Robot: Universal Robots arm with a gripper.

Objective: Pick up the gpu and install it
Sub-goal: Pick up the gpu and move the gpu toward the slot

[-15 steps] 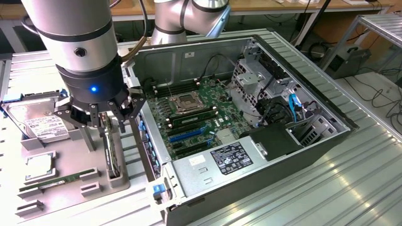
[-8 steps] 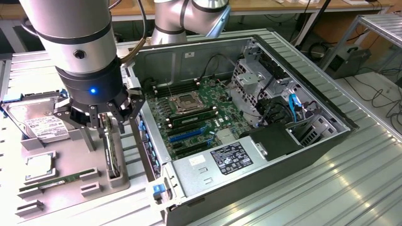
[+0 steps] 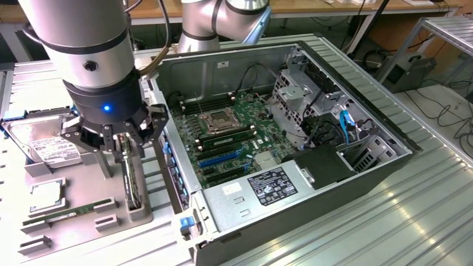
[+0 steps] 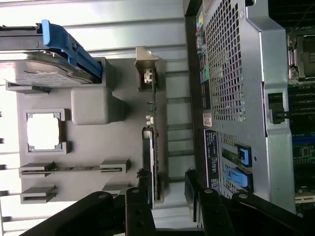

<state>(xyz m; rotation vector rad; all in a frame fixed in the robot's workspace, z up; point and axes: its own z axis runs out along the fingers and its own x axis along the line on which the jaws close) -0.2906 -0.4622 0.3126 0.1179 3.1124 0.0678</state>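
While the claw (image 3: 122, 149) hangs wide open with nothing in its grip, its 2 fingers (image 4: 139, 204) straddle one end of the gpu (image 4: 150, 147). The card stands on edge in the grey holder tray (image 3: 88, 185) on the worktop (image 3: 414, 221), just beside the open computer case (image 3: 296, 210). I judge the task barely begun: the card is neither clamped nor lifted, and the whole install into the motherboard (image 3: 229, 138) is left. White labels on the hard drive (image 3: 44, 147) and power supply (image 3: 270, 185) carry print I cannot read.
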